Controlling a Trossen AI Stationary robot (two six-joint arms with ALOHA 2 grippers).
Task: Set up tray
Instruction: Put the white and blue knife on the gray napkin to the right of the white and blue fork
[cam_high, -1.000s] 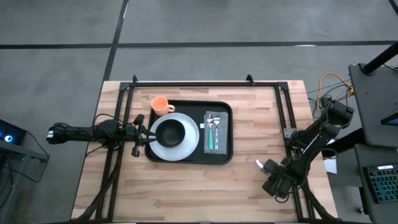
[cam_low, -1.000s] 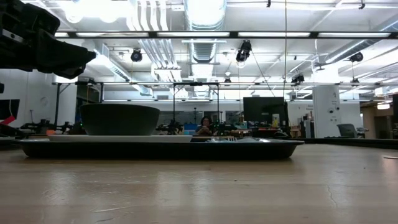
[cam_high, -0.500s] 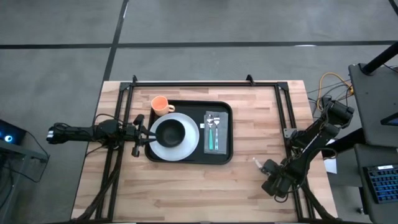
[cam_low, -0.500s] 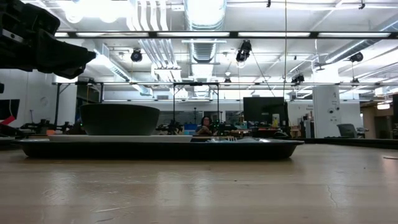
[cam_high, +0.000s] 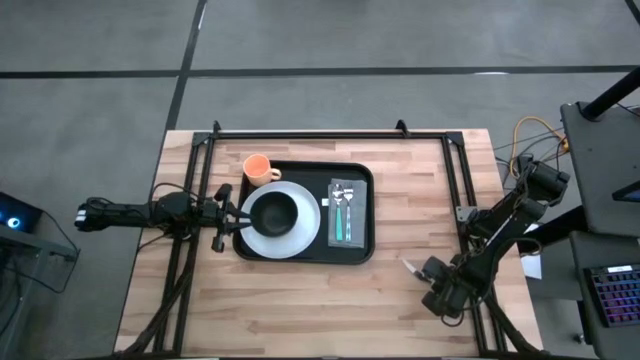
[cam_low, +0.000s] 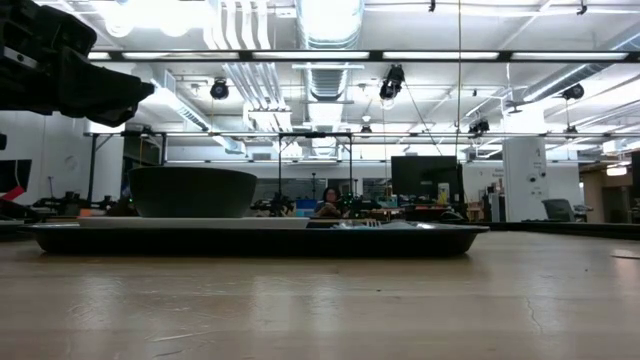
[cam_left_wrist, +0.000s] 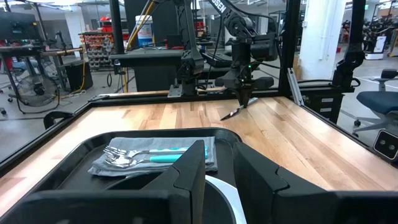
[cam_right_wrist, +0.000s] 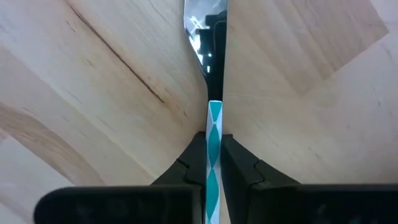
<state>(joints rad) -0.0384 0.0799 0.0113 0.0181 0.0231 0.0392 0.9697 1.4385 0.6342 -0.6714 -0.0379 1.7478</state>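
Observation:
The black tray (cam_high: 300, 254) lies at the table's middle. It carries a white plate (cam_high: 303, 236) with a black bowl (cam_high: 275, 213), and a grey napkin (cam_high: 343, 226) with teal-handled cutlery. An orange cup (cam_high: 258, 167) stands at its far left corner. My left gripper (cam_high: 232, 212) is held level at the tray's left rim, above it, open, touching nothing. Near the table's near right corner my right gripper (cam_high: 432, 272) points down, shut on a knife (cam_high: 410, 266) with a teal-and-white handle. My right gripper pinches the knife's patterned handle (cam_right_wrist: 214, 134) between its two fingers (cam_right_wrist: 194, 163), coming from above. The fingers close on the handle's two sides. The blade (cam_right_wrist: 206, 37) reaches out past the fingertips toward the tray, and in the left wrist view the knife (cam_left_wrist: 233, 112) slants down to the wood.
A black frame (cam_high: 300, 134) runs along the table's far edge and down both sides. Bare wood lies between the tray and the near edge and between the tray and my right gripper. Cables and a keyboard (cam_high: 615, 292) sit off the table's right side.
The knife's blade end has shifted a little toward the table's left under my right gripper. Both arms have kept their places, and nothing on the tray has moved.

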